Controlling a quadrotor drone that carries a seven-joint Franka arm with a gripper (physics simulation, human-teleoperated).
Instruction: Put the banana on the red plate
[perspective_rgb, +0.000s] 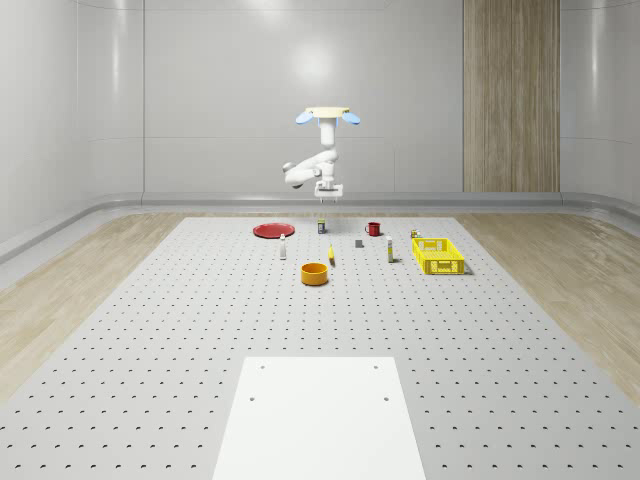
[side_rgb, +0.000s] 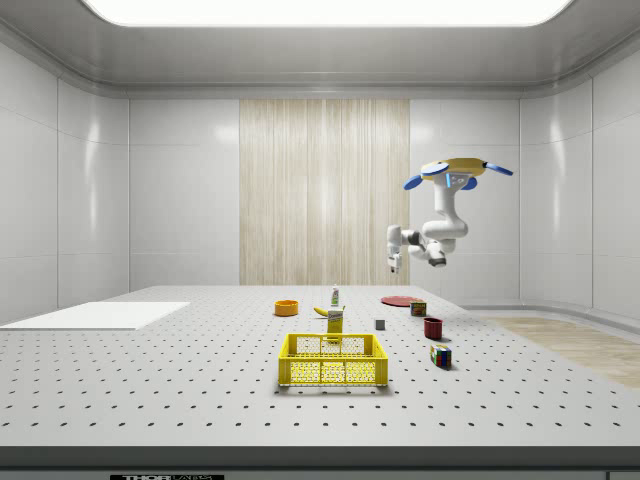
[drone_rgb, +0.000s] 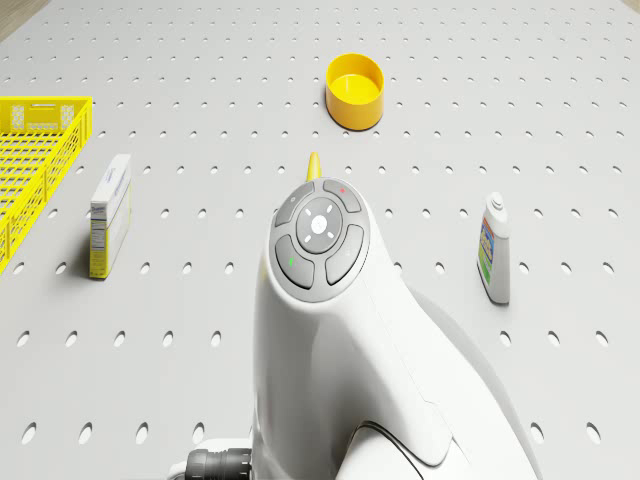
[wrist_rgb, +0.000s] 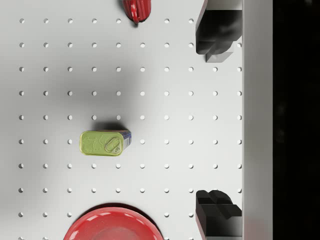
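Pincer (wrist_rgb: 218, 122): fingers (wrist_rgb: 216, 37) spread apart, gripping nothing, hanging in the air above a green tin (wrist_rgb: 105, 143)
Banana (perspective_rgb: 331, 257): lying on the worktop (perspective_rgb: 200, 330) beside the yellow bowl (perspective_rgb: 314, 273), well apart from the pincer
Red plate (perspective_rgb: 272, 230): sitting bare near the tin
Yellow crate (side_rgb: 332, 360): empty
Drone (perspective_rgb: 327, 114): hovering over the worktop's far part

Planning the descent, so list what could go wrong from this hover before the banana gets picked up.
1. The gripper hangs open over the green tin, not the banana; descending here would likely grab the wrong thing.
2. The banana lies close to the orange bowl, so a low approach may knock the bowl.
3. The arm covers most of the banana in the drone view, so aiming could suffer.
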